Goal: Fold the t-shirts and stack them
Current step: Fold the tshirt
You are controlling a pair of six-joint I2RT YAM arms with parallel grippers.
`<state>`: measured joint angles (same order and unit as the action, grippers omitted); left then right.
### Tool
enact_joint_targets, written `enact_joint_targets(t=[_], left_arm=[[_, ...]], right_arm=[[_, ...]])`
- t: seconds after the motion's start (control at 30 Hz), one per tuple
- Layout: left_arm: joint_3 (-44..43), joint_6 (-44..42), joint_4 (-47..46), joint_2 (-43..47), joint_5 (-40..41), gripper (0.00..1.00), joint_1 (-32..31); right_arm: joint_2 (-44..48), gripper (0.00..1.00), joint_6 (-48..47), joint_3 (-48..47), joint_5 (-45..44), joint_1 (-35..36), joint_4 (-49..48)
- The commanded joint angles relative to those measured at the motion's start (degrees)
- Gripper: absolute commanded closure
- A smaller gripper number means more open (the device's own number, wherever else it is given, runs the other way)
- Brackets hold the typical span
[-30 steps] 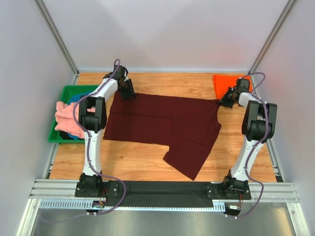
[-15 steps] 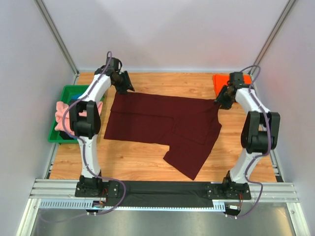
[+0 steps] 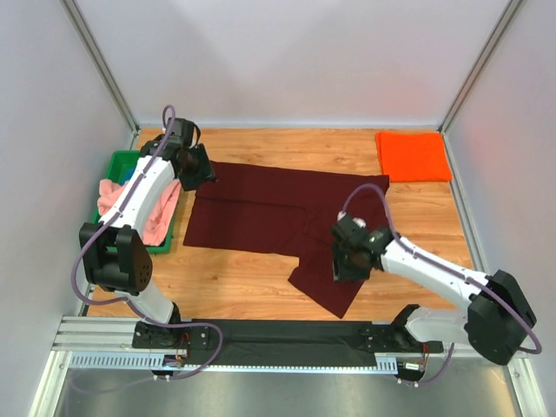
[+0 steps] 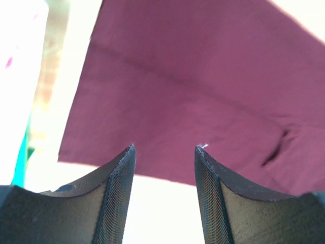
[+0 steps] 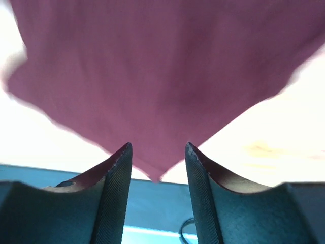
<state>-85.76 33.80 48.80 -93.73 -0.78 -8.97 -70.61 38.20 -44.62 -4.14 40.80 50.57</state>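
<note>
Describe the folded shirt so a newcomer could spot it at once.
Look at the far right corner of the wooden table. The orange t-shirt lies there as a flat folded rectangle. It alone is bright orange and neatly folded, unlike the big maroon t-shirt spread across the middle.

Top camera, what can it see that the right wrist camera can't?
Only the top camera shows the folded orange shirt, the green tray holding the pink shirt, and the left claw. Only the right wrist camera shows the open gap between the fingers of the right claw, lined up with a pointed corner of cloth. Both show the maroon shirt and the right claw.
</note>
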Motion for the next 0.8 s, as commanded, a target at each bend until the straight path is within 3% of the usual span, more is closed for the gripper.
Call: enact_joint_targets(t=[0.0,0.13,0.27,0.33,0.57,0.67,0.77], left_arm=[[0.41,0.13,4.72,2.94,2.01,0.43,-0.08],[-0.11,-1.81,6.13,4.35,1.13,0.42,0.09],[3.83,-0.23,4.04,9.07,-2.64,0.27,0.27],[7.95,2.14,0.26,11.37,-5.89,0.26,0.8],[5.34,3.02,5.16,9.98,-5.2,0.32,1.24],[6.03,4.43,5.44,9.71,-7.82,0.4,1.68],[7.79,4.18,4.38,11.02,-10.29,0.4,2.03]], right_arm=[[5.29,0.5,3.1,6.29,0.54,11.74,-5.64],[8.46,0.49,6.19,12.7,-1.04,20.89,-10.04],[8.65,0.49,6.19,13.94,-4.46,24.94,-11.72],[7.6,0.49,5.14,14.12,-5.09,25.21,-13.03],[3.56,0.51,7.41,15.26,-5.7,25.65,-13.74],[1.27,0.54,8.12,15.18,-6.05,25.65,-13.56],[-0.14,0.59,8.91,14.56,-6.4,25.82,-12.07]])
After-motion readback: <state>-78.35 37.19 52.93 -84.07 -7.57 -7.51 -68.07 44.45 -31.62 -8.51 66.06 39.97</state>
